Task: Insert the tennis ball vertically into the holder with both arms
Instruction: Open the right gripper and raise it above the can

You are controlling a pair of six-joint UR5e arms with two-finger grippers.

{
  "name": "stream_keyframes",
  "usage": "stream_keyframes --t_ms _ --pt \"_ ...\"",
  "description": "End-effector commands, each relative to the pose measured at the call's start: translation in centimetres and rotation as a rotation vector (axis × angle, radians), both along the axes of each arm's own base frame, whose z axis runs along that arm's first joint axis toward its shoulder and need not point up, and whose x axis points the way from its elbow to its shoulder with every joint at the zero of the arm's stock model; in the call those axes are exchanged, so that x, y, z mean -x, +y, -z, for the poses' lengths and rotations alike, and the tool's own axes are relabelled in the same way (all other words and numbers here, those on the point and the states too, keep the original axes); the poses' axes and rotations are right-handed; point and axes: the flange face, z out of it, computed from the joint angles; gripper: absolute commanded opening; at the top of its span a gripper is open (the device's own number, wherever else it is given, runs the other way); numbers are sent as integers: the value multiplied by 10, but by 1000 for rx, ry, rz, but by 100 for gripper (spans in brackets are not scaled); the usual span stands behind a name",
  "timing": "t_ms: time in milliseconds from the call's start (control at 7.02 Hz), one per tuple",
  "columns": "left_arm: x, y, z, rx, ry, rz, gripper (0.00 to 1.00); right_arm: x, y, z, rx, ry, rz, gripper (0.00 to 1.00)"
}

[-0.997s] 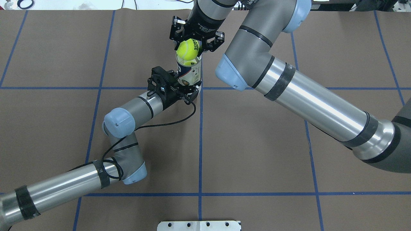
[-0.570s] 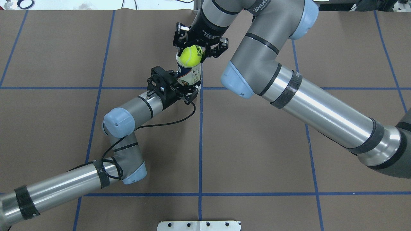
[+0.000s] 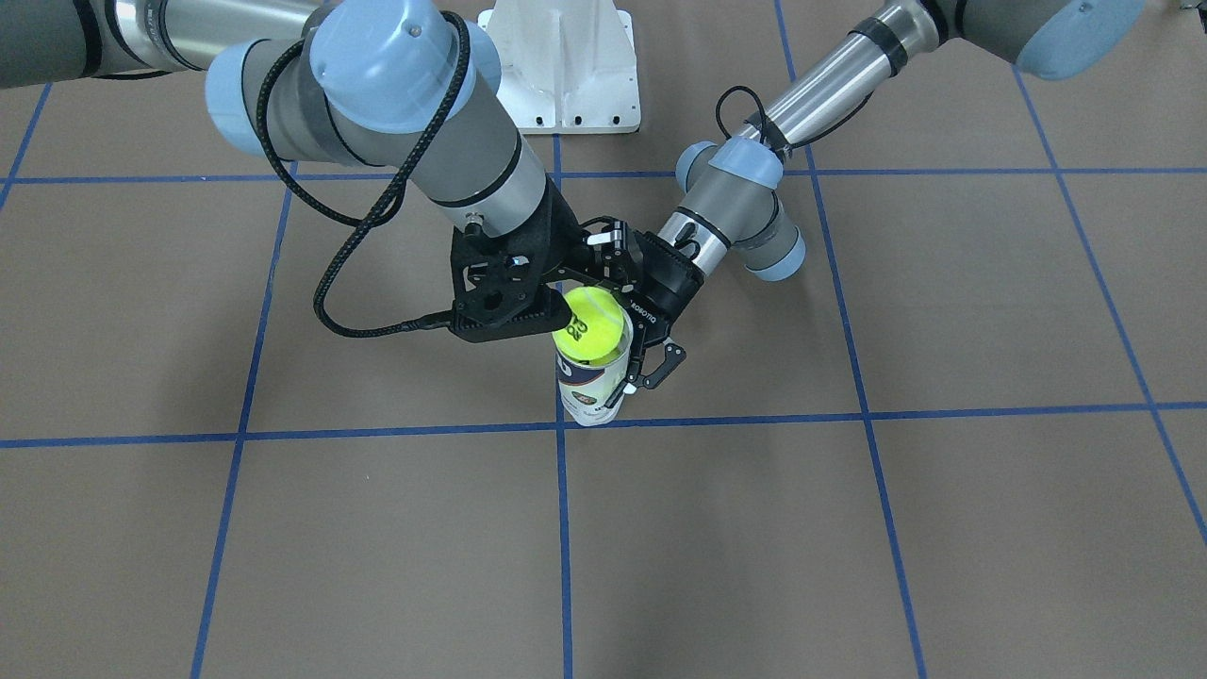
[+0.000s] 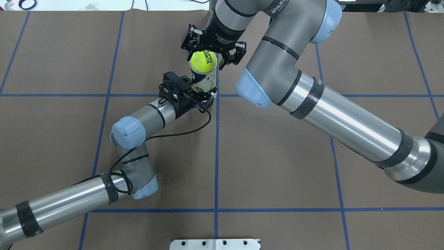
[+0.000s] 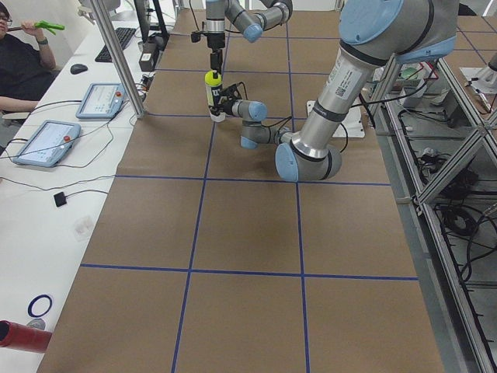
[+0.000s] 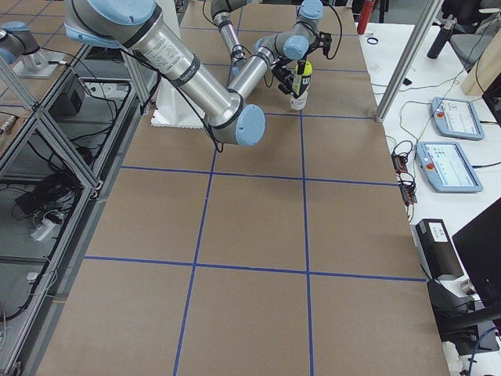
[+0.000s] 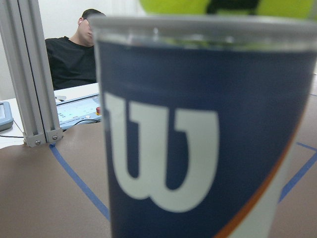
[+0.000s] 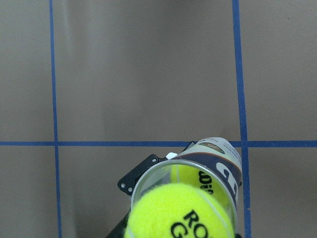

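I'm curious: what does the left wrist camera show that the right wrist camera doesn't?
Only the left wrist view shows the holder side-on with its white W logo, and a person and a metal post behind it. Only the right wrist view looks down into it, showing a second ball inside. Both show the holder and the tennis ball at its rim.

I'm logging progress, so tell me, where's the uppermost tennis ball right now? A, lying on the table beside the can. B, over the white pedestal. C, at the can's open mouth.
C: the tennis ball sits at the rim of the holder, under the right gripper, while the left gripper clamps the holder low down.
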Motion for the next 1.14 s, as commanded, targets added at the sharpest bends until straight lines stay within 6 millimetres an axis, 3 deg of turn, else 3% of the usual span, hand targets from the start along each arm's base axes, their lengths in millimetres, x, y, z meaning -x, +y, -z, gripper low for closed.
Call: stream_keyframes --t_ms 0,285,427,712,997 --pt "0 0 0 0 0 0 70 -1 0 4 29 -4 -15 99" --pt "-1 1 0 0 0 -2 70 -4 2 3 27 -7 -15 99" --pt "-2 2 -3 3 -5 -3 70 -15 -3 0 26 -10 -27 99" --pt "-3 2 -7 6 -11 -5 70 -30 -15 -12 28 -2 -43 99" --pt "-4 3 -7 6 -11 -6 72 -30 -17 -25 33 14 -51 99"
